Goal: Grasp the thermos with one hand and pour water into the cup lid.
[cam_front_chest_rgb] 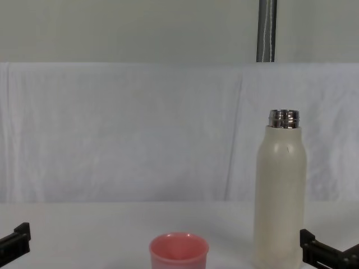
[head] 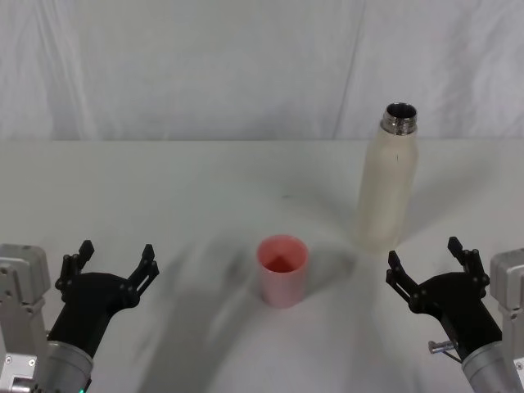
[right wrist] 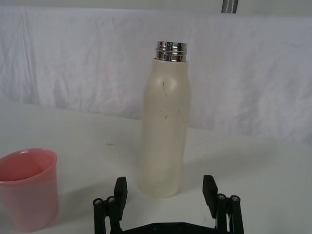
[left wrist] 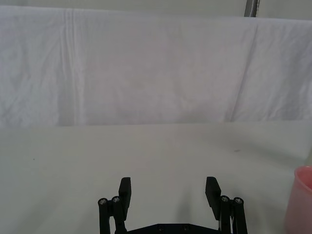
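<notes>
Standing upright toward the table's far right, the thermos has its steel neck uncapped. Right gripper sits near the front right edge, jaws wide, empty. Left gripper sits near the front left edge, likewise wide. Cup lid stands mid-table, mouth up.

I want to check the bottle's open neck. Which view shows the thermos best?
The right wrist view: the whole thermos stands upright, close, with its steel neck clear. The head view looks into its mouth from above; the chest view cuts its base.
</notes>
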